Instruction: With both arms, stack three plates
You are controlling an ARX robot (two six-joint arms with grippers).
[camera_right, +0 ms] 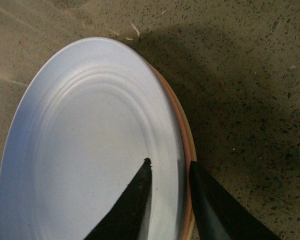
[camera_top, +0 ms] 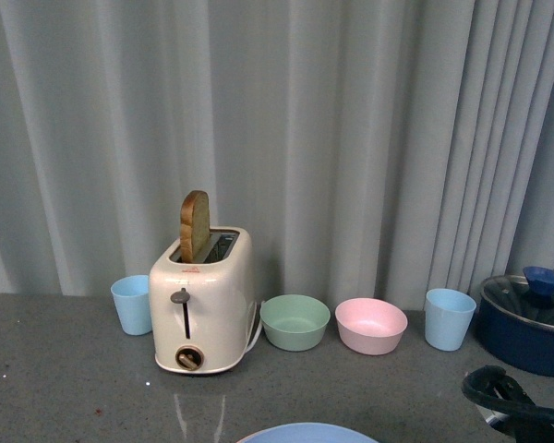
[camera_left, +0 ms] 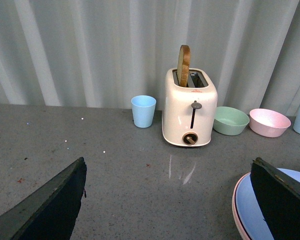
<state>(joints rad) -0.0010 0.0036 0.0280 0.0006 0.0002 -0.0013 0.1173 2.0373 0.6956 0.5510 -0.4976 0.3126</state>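
Surface: grey speckled countertop, backed by pale pleated curtain.
Landmark: cream toaster at back of counter, brown bread slice standing upright in one slot.
Beside toaster: light blue cup just left; green bowl just right, then pink bowl, second blue cup, and dark blue lidded pot farthest right.
Left gripper: hovered low over counter in front of toaster, black fingers spread wide, nothing between them.
Right gripper: seen from wrist camera; angled down at stack's edge, one finger above blue plate, the other outside the rim, jaws narrowed around that rim; whether pads pressed it, could not tell.
Plates: light blue plate on top, matte, faint concentric rings; pink plate showing as thin rim beneath; third rim under that, colour unclear.
Stack position: in front of toaster and to its right, at near edge of counter.
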